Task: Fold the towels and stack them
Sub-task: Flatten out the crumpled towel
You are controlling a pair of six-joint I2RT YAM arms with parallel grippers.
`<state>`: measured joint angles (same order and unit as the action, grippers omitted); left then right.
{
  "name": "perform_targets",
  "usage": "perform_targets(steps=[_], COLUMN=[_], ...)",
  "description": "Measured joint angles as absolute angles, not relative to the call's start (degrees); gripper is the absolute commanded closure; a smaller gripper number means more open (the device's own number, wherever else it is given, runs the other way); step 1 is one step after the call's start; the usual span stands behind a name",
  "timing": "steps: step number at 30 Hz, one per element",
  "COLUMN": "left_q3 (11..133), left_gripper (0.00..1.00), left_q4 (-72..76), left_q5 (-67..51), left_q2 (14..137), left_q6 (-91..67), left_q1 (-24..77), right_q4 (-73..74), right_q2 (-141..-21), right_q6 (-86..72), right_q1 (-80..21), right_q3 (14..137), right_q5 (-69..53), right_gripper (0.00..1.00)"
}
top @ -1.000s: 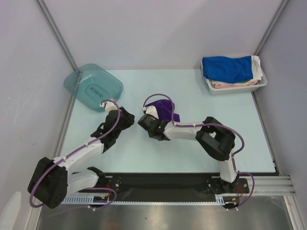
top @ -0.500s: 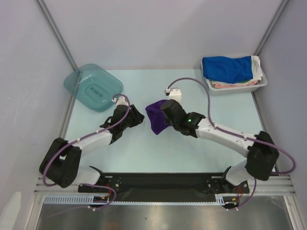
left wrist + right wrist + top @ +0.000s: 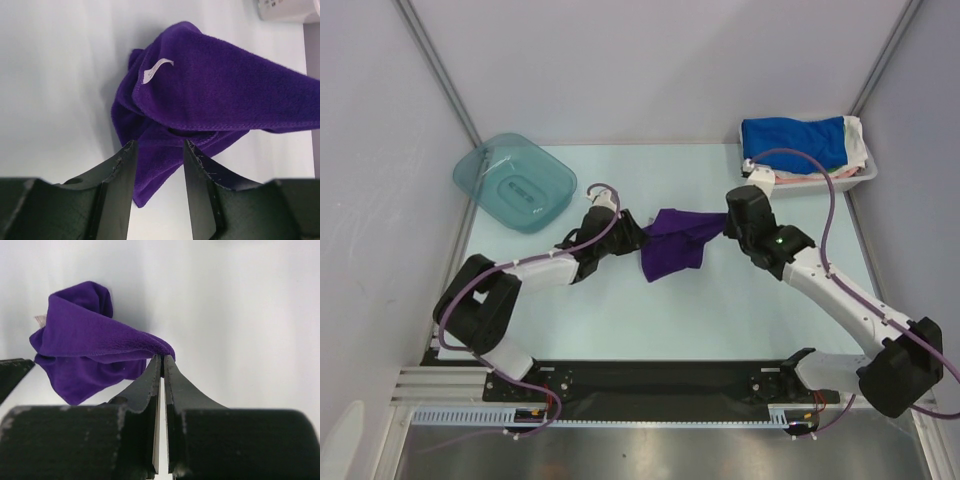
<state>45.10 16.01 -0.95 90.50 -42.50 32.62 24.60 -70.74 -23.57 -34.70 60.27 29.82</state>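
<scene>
The dark purple towel [image 3: 672, 243] hangs crumpled over the middle of the table. My right gripper [image 3: 725, 226] is shut on its right corner and holds it up; the pinch shows in the right wrist view [image 3: 162, 358]. My left gripper [image 3: 638, 231] is open at the towel's left side, and in the left wrist view [image 3: 159, 146] a low flap of the purple towel [image 3: 210, 95] lies between its fingers. A small white tag [image 3: 156, 69] shows on the cloth. The royal blue towel [image 3: 794, 142] lies folded in the tray at the back right. The green towel is out of view.
A white tray [image 3: 812, 185] at the back right holds the blue towel on top of white and pinkish cloths. A teal plastic tub stands at the back left. Grey walls close in the table on three sides.
My right gripper has carried the purple towel's corner to the right and back, stretching the cloth out. My left gripper has moved right up to the towel's left side.
</scene>
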Motion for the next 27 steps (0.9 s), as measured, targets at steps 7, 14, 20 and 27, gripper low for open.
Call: perform_targets(steps=[7, 14, 20, 27], left_q3=[47.81, 48.34, 48.34, 47.22], left_gripper=[0.57, 0.62, 0.69, 0.6], left_q4=[16.64, 17.67, 18.57, 19.27], left_q5=[-2.61, -2.42, -1.48, 0.3], left_q2=[96.03, 98.65, 97.71, 92.68], left_q6=[-42.44, -42.5, -42.65, -45.95], left_q1=[34.0, 35.14, 35.07, 34.68], right_q4=[24.43, 24.16, 24.1, 24.1], right_q2=[-69.08, -69.32, -69.76, -69.78], right_q6=[-22.83, -22.68, -22.41, -22.44], right_q1=[-26.92, -26.13, -26.13, -26.13], right_q3=[60.27, 60.66, 61.19, 61.21], right_q5=[24.29, 21.45, 20.73, 20.47], right_gripper=[0.95, 0.95, 0.95, 0.95])
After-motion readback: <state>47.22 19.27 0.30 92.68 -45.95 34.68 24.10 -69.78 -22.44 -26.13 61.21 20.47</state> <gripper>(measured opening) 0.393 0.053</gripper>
